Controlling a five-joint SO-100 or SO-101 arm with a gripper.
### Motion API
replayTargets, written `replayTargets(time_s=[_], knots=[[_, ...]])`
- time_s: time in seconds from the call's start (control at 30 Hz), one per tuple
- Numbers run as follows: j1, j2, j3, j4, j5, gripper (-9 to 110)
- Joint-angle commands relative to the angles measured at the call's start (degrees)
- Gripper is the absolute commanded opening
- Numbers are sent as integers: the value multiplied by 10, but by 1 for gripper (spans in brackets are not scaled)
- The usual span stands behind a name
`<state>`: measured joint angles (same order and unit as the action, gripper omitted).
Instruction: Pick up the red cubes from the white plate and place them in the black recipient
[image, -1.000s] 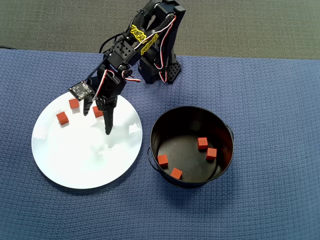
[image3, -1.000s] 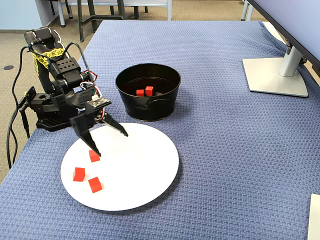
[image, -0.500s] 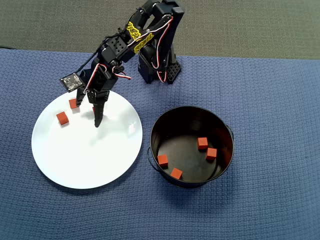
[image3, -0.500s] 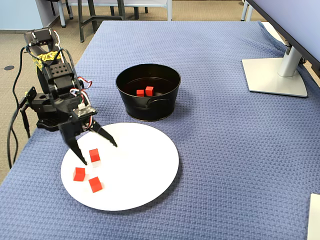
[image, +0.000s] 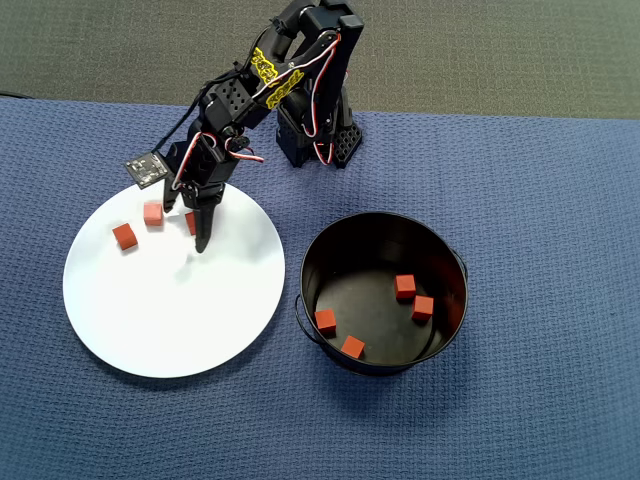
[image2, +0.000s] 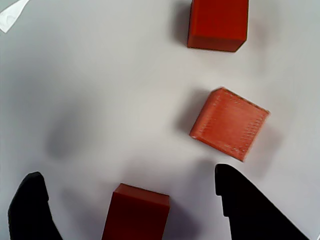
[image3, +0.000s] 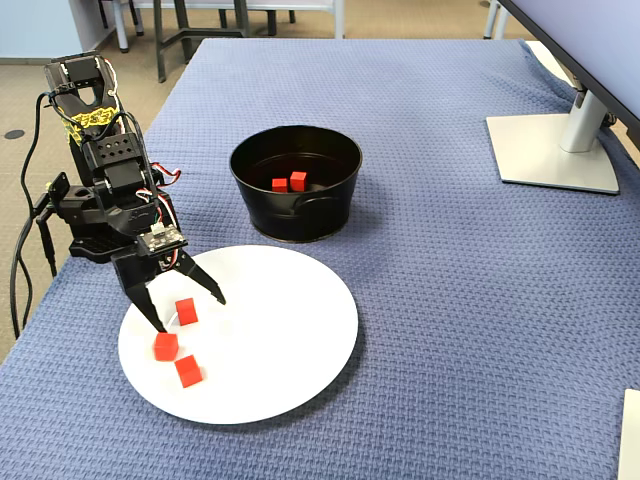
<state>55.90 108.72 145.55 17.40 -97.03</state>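
End effector (image3: 188, 312) spread open, straddling one matte red cube (image3: 186, 311) among three on the glossy round white plate (image3: 290, 340). Four more inside the deep black pot (image: 450, 270) beside it.

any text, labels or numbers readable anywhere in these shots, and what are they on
Yellow band on the arm: it carries dark markings, too small and blurred to read in the overhead or fixed view.
Red cubes, white plate, black pot, blue cloth: no text visible.
Monitor stand: no readable text.
Nothing else legible.
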Motion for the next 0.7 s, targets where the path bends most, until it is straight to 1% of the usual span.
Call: replayTargets(time_s=[0.0, 0.17, 0.3, 0.67], knots=[[-8, 30, 4, -18, 10, 38], [-11, 40, 17, -21, 12, 37], [-15, 50, 32, -22, 14, 34], [-19, 70, 47, -18, 34, 22]])
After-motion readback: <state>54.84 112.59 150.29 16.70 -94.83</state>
